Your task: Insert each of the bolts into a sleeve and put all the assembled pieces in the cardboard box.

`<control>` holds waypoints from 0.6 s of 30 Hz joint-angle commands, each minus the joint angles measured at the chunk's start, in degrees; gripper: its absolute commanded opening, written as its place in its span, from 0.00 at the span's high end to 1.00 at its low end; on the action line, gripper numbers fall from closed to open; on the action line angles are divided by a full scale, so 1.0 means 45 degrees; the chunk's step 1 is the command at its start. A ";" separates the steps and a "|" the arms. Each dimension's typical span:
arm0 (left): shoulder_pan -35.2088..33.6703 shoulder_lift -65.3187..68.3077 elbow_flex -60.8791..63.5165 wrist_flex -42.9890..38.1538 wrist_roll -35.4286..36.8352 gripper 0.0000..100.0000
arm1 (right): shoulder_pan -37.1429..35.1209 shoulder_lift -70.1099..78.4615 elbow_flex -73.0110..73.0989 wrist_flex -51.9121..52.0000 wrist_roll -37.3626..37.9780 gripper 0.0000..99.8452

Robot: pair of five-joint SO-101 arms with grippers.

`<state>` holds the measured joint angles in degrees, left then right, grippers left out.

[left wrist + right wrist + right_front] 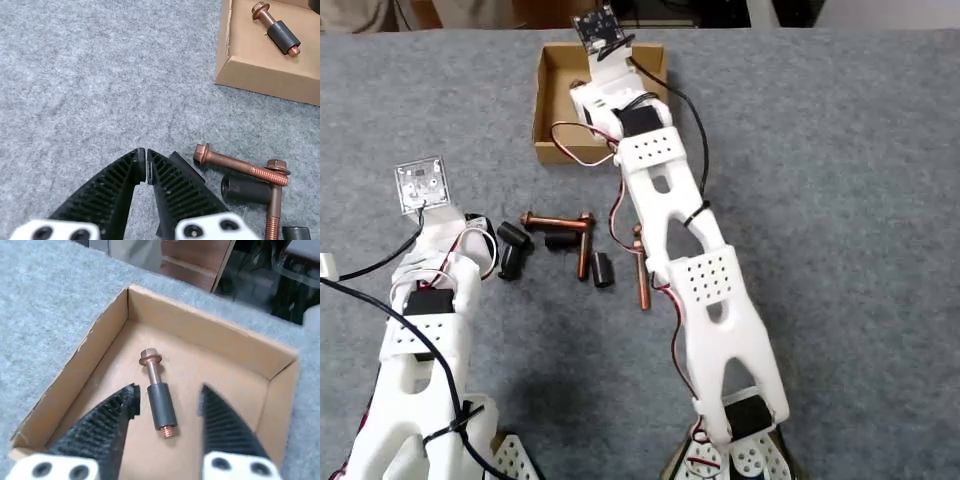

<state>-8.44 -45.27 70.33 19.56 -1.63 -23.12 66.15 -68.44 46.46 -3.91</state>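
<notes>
Your left hand (145,167) is sitting low over the grey desk (90,75), its two ribbed fingers pressing tip to tip with nothing caught between them. Just behind one finger a black sleeve (184,167) is peeking out, lying on the desk. Near it a copper bolt (240,168) is lying loose, its threaded end meeting the head of a second bolt (273,200). Another sleeve (247,189) is resting in the angle between the two.

Your right hand (169,390) is hanging over the cardboard box (210,325) at the far side of the desk, fingers spread wide and gripping nothing. Directly under that gap an assembled piece (158,400) is lying flat on the box floor. It is a bolt wearing a black sleeve on its shank, with the hexagonal head at one end and the thread tip poking out at the other.

From above, you are looking at three loose bolts and four loose sleeves clustering between the two arms, apart from the box.
</notes>
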 commanded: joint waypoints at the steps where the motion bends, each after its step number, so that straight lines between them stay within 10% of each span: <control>1: 0.0039 -0.0029 -0.0078 -0.0137 -0.0020 0.98 | 0.0166 0.0127 -0.1846 0.0567 -0.0176 0.78; 10: -0.0254 -0.0010 -0.2110 0.2969 0.2422 0.85 | 0.0186 0.0303 -0.6144 0.5236 0.0469 1.00; 18: 0.1289 -0.0010 -0.4357 0.5138 0.3438 0.84 | 0.0576 -0.2256 -0.6046 1.1018 0.1426 1.00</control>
<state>-6.51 -45.19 56.09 39.69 11.38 -22.59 64.22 -92.70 86.55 0.66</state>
